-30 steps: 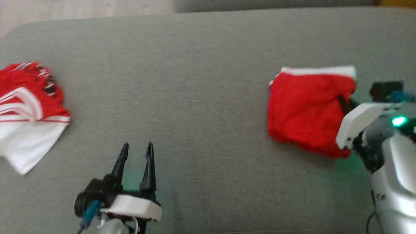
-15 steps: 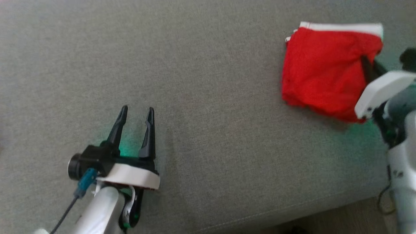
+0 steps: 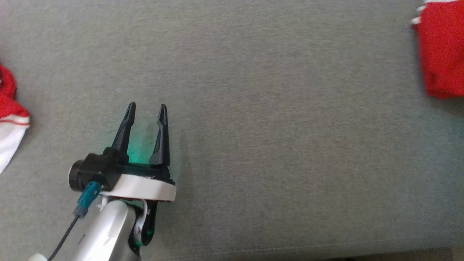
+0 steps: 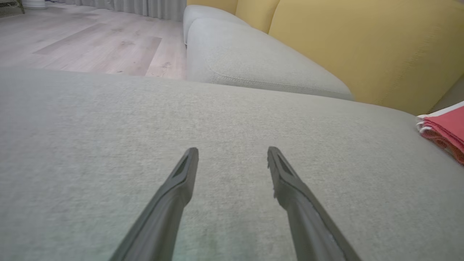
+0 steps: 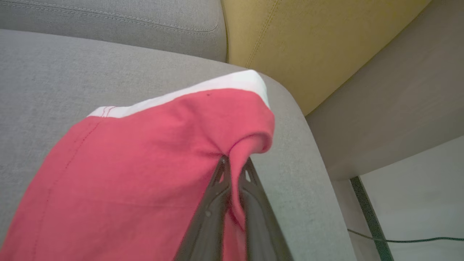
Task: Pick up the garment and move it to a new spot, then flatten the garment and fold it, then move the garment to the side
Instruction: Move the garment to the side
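The left gripper (image 3: 147,106) is held wide open above the grey seat (image 3: 275,137), its two dark fingers spread well apart with nothing between them. Only bare fabric is seen beneath them, and the tips do not touch the seat. The right gripper (image 5: 236,159) is closed tightly on the garment (image 5: 145,156), a fold of the red cloth being pinched between the fingers at the edge nearest the seat's rounded corner. The garment is red with a white band along its far edge. It is laid folded at the right end of the seat, close to that corner, and a small bulge of cloth is raised just above the pinched spot. In the head view it is cut off by the upper right edge of the frame, well apart from the left gripper. A second piece of clothing (image 3: 9,119), red and white, is seen at the left edge of the same view, also on the seat and apart from the left gripper. A yellow back cushion (image 4: 362,47) is placed behind the seat, and a wooden floor (image 4: 90,40) is seen beyond it. A thin cable (image 5: 398,240) is laid on the pale floor beside the seat's corner.
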You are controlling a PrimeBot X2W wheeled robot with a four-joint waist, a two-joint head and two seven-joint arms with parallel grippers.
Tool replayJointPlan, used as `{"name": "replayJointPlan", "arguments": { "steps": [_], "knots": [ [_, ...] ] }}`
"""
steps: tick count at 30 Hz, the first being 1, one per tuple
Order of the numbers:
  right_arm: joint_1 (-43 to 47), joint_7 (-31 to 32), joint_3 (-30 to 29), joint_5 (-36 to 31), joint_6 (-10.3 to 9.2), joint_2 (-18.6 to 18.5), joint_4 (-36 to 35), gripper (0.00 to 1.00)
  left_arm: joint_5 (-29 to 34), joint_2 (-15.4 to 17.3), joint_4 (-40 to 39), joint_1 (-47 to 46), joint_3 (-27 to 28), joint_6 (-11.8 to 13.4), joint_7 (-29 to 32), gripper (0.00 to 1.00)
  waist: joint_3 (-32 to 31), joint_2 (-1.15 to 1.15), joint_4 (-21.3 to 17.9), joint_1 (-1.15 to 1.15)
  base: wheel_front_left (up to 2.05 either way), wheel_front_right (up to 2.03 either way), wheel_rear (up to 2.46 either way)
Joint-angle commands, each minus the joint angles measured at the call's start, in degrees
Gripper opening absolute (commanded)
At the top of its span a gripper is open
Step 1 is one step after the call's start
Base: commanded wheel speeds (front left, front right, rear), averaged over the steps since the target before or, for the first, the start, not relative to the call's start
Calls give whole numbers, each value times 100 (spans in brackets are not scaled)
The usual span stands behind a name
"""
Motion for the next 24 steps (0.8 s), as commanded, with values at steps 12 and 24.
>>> {"name": "replayJointPlan", "arguments": {
  "steps": [12, 24],
  "knots": [
    [-500, -599, -262, -710, 21, -508, 397, 100, -43, 121, -290, 51, 153, 76, -23, 100, 158, 0, 348, -1, 0, 0, 0],
    [-375, -1175, 35, -790, 21, 247, 401, 100, -142, 107, -131, 95, 107, 53, -25, 100, -446, 0, 125, -1, 0, 0, 0]
  ]
}}
